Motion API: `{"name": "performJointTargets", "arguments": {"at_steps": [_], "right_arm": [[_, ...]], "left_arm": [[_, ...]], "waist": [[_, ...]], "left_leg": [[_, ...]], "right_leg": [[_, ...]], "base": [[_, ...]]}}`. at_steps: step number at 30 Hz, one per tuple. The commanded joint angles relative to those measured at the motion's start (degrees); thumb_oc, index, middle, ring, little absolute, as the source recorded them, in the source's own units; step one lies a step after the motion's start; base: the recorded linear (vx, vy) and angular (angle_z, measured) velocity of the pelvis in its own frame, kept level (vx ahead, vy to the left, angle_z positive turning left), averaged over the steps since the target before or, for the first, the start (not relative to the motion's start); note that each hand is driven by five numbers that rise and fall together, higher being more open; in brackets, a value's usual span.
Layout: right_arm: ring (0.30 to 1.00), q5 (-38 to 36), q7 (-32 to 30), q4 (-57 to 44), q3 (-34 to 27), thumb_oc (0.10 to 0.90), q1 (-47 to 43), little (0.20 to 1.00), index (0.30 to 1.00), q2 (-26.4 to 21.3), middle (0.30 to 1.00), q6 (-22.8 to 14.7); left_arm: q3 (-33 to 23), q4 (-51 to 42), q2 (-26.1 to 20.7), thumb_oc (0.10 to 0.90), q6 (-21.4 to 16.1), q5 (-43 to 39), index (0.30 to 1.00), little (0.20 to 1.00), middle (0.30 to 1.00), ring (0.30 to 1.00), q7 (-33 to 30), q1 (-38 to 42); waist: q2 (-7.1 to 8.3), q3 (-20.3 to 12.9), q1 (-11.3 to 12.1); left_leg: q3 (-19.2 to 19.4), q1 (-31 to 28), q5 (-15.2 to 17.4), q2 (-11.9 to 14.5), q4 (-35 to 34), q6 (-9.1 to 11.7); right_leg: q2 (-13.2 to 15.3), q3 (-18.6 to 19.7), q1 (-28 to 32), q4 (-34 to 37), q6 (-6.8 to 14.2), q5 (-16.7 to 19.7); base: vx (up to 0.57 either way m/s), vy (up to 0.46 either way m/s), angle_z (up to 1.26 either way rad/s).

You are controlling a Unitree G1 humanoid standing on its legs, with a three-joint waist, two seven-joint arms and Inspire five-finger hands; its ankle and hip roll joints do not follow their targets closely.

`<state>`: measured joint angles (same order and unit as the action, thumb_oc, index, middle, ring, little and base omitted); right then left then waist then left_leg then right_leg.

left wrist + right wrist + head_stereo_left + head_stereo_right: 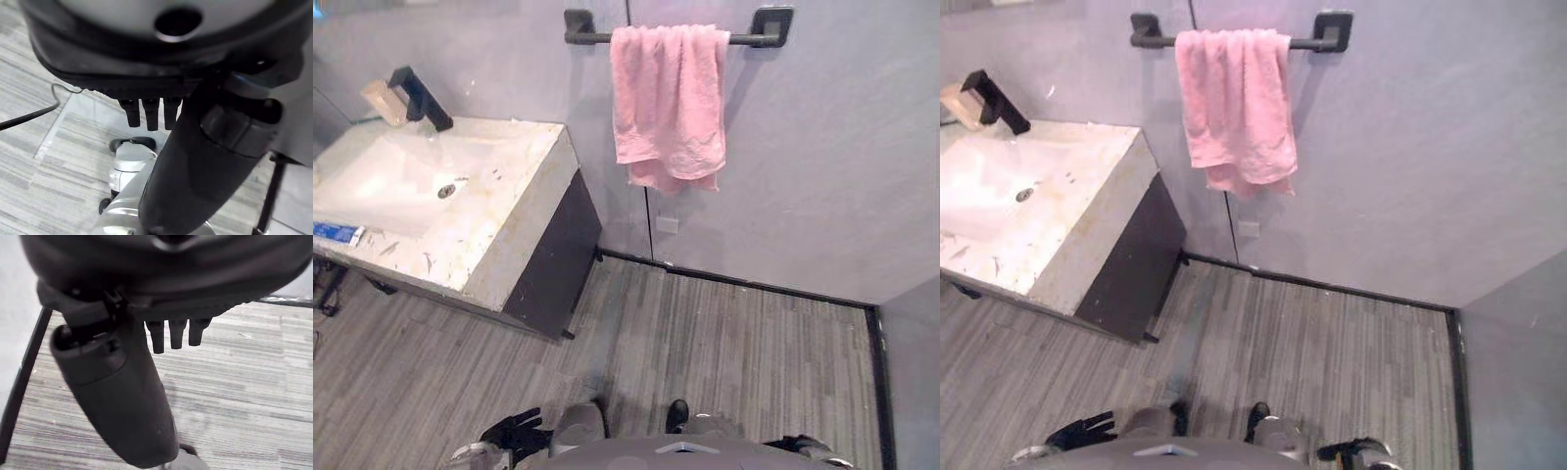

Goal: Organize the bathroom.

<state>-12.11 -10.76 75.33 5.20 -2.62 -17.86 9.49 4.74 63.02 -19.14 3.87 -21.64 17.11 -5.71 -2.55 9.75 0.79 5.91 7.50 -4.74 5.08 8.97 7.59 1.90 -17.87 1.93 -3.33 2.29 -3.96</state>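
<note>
Grey wall point(822, 166), striped wood floor point(734, 352), black baseboard point(754, 286)

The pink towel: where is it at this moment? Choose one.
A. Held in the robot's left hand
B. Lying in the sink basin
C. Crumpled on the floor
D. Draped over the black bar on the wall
D. The pink towel hangs folded over the black bar mounted on the wall, to the right of the sink, well clear of the floor.
</note>
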Motion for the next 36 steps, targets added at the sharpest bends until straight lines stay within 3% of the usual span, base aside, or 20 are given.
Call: {"name": "performJointTargets", "arguments": {"at_steps": [1,3,5,9,10,12,16,21,24,26,28,29,31,32,34,36], "right_arm": [[0.900,-1.26,-1.02,0.70,-0.61,0.800,1.96,0.900,0.900,-3.08,0.900,0.21],[0.900,-1.56,-0.77,0.63,-0.55,0.800,2.23,0.900,0.900,-3.15,0.900,-0.35],[0.900,-1.75,-1.00,0.43,-0.47,0.800,3.41,0.900,0.900,-2.85,0.900,-0.74],[0.900,-1.00,-1.21,0.82,-1.03,0.800,5.01,0.900,0.900,-2.75,0.900,-0.81],[0.900,-1.58,-1.55,1.06,-1.36,0.800,5.36,0.900,0.900,-3.20,0.900,-0.68],[0.900,-1.49,-1.68,1.24,-1.53,0.800,5.58,0.900,0.900,-3.23,0.900,-0.97],[0.900,-2.43,-2.66,0.70,-1.30,0.800,5.95,0.900,0.900,-3.12,0.900,-2.38],[0.900,-2.32,-3.85,-0.21,-1.59,0.800,5.98,0.900,0.900,-3.04,0.900,-3.60],[0.900,-0.91,-3.72,-0.73,-1.26,0.800,5.42,0.900,0.900,-2.92,0.900,-3.61],[0.900,-0.13,-3.21,-0.78,-1.55,0.800,5.49,0.900,0.900,-3.30,0.900,-3.64],[0.900,0.27,-2.83,-0.71,-1.54,0.800,5.45,0.900,0.900,-3.15,0.900,-3.51],[0.900,0.64,-2.37,-0.79,-1.15,0.800,4.88,0.900,0.900,-2.88,0.900,-3.79],[0.900,-0.32,-2.24,-0.96,-0.30,0.800,2.05,0.900,0.900,-2.96,0.900,-3.35],[0.900,-0.17,-2.11,-1.54,0.35,0.800,1.10,0.900,0.900,-2.74,0.900,-2.39],[0.900,0.67,-1.59,-2.00,1.27,0.800,0.84,0.900,0.900,-2.10,0.900,-1.53],[0.900,1.33,-1.01,-3.19,2.54,0.800,1.58,0.900,0.900,-2.16,0.900,-1.82]], "left_arm": [[-0.20,-2.52,-1.56,0.800,-1.87,3.99,0.900,0.900,0.900,0.900,1.07,1.10],[-0.53,-2.36,-2.14,0.800,-2.00,4.59,0.900,0.900,0.900,0.900,1.59,0.83],[-1.21,-1.99,-3.77,0.800,-1.40,4.95,0.900,0.900,0.900,0.900,1.88,0.48],[-1.27,-1.47,-5.02,0.800,-1.48,4.47,0.900,0.900,0.900,0.900,3.18,1.07],[-0.70,-1.56,-4.96,0.800,-2.20,4.48,0.900,0.900,0.900,0.900,2.81,1.54],[-0.25,-1.81,-4.85,0.800,-2.69,4.86,0.900,0.900,0.900,0.900,2.13,1.67],[0.17,-3.50,-5.07,0.800,-4.99,4.64,0.900,0.900,0.900,0.900,0.60,1.67],[-0.08,-8.77,-6.83,0.800,-6.67,4.52,0.900,0.900,0.900,0.900,-0.09,1.16],[-0.84,-13.50,-8.52,0.800,-5.93,3.52,0.900,0.900,0.900,0.900,0.47,0.63],[-0.73,-15.13,-9.08,0.800,-6.45,3.36,0.900,0.900,0.900,0.900,0.18,0.02],[-0.07,-16.11,-9.10,0.800,-6.53,1.96,0.900,0.900,0.900,0.900,-0.13,-0.17],[0.81,-17.32,-9.60,0.800,-6.11,0.88,0.900,0.900,0.900,0.900,-0.67,0.17],[2.04,-18.52,-10.60,0.800,-6.41,-1.56,0.900,0.900,0.900,0.900,-1.63,1.39],[2.04,-19.24,-10.93,0.800,-6.08,-2.51,0.900,0.900,0.900,0.900,-2.39,1.31],[1.92,-19.72,-10.51,0.800,-4.68,-2.58,0.900,0.900,0.900,0.900,-3.91,1.11],[1.82,-19.62,-9.47,0.800,-4.70,-3.18,0.900,0.900,0.900,0.900,-3.19,-0.20]], "waist": [[-1.58,2.82,1.02],[-1.74,2.80,1.06],[-2.27,2.29,0.35],[-3.67,2.32,-0.58],[-4.70,2.86,-0.97],[-5.01,3.11,-1.09],[-5.27,3.97,-1.20],[-4.37,4.09,-0.54],[-4.56,4.85,0.14],[-5.24,6.16,-0.40],[-4.37,6.74,-0.57],[-3.49,7.31,-0.52],[-1.92,8.30,-0.77],[-1.81,8.93,-0.79],[-1.10,8.34,-0.53],[-0.86,8.26,-0.47]], "left_leg": [[-3.52,0.82,-1.17,-2.71,-1.70,-3.37],[-3.68,0.89,-0.63,-3.08,-1.87,-3.58],[-4.07,-1.06,1.96,-4.17,-3.20,-4.33],[-3.82,-1.60,2.07,-4.92,-4.71,-4.51],[-3.92,-1.58,1.85,-5.40,-5.91,-4.74],[-3.91,-1.43,1.76,-5.64,-6.25,-4.87],[-3.86,-1.14,1.69,-5.99,-7.28,-5.29],[-3.84,-0.59,3.13,-6.55,-6.61,-6.33],[-3.78,-0.83,4.41,-6.85,-4.65,-8.42],[-4.25,-1.55,5.59,-6.54,-2.69,-9.46],[-4.48,-2.50,6.82,-6.68,-1.43,-9.02],[-4.98,-2.46,7.68,-6.39,-0.13,-8.04],[-5.61,-1.06,9.76,-6.36,0.35,-7.24],[-6.03,-0.68,10.33,-5.70,0.92,-7.15],[-5.96,-0.86,9.52,-3.39,0.77,-6.43],[-5.65,-1.76,8.42,0.06,0.64,-4.90]], "right_leg": [[1.54,9.49,0.45,-0.98,1.54,-0.03],[1.48,9.78,0.75,-1.21,1.43,-0.44],[2.01,10.49,0.49,-2.32,1.63,-0.97],[2.56,10.85,0.02,-2.42,1.95,-1.03],[2.90,10.93,-0.84,-2.50,2.10,-1.10],[3.05,11.01,-1.26,-2.63,2.19,-1.10],[3.32,11.30,-2.34,-2.50,2.46,-0.87],[4.38,11.54,-3.39,-3.08,3.23,-0.84],[5.83,11.73,-9.41,-17.51,5.13,-0.63],[6.17,14.44,-16.57,-31.05,5.34,3.08],[9.17,15.23,-17.48,-25.83,5.47,6.48],[11.46,15.13,-15.40,-15.51,5.86,6.52],[13.43,16.74,-15.91,-0.90,7.90,11.67],[13.05,17.09,-16.70,-0.88,7.37,12.23],[13.01,16.46,-14.77,-1.03,9.03,11.07],[12.60,14.06,-13.95,-3.79,8.62,8.91]], "base": [[0.26,-0.017,-0.31],[0.16,0.012,-0.64],[0.19,0.064,-0.85],[0.10,0.145,-0.39],[0.01,0.129,-0.04],[0.02,0.110,0.03],[0.00,0.086,0.01],[0.00,0.052,-0.13],[-0.04,0.055,-0.32],[0.03,0.015,-0.27],[0.16,-0.239,-0.08],[0.15,-0.411,0.14],[0.07,-0.485,0.18],[0.11,-0.512,0.08],[0.18,-0.386,0.11],[0.21,-0.261,0.37]]}}
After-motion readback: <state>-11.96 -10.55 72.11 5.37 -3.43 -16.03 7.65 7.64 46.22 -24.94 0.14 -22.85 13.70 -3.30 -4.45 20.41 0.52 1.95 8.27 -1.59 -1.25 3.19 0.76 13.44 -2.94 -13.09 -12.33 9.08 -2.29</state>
